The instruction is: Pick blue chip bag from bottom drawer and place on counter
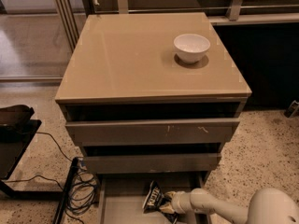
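Observation:
The blue chip bag (153, 197) is a small dark crinkled bag with white lettering, standing tilted on the floor of the pulled-out bottom drawer (122, 205), at its middle. My gripper (167, 205) comes in from the lower right on a white arm and sits right against the bag's right edge, low inside the drawer. The counter (135, 55) is the glossy tan top of the cabinet, well above the gripper.
A white bowl (191, 47) stands on the counter's back right. The two upper drawers (152, 132) stick out slightly over the bottom drawer. Black cables (79, 190) and a dark stand (14, 139) lie on the floor at the left. A dark wall is at the right.

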You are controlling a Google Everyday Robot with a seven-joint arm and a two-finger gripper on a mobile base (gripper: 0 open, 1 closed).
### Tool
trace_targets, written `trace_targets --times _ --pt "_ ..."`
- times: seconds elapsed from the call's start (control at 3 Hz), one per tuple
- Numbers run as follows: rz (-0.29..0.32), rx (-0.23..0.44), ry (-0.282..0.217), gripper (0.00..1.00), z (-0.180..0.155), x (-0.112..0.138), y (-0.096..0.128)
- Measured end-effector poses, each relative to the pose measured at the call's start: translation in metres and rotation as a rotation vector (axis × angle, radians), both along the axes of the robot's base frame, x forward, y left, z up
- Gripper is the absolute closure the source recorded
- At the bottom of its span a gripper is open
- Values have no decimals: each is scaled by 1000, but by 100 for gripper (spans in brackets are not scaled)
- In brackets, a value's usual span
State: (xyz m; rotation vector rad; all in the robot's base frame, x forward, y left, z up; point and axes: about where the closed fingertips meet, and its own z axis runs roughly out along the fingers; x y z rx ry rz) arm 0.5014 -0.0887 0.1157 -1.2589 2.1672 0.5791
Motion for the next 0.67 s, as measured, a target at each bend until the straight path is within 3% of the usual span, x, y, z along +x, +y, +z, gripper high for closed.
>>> trace_targets --times 0.33,0.67 --pt "33 18 15 88 5 -5 6" --pt "85 8 44 100 22 -15 10"
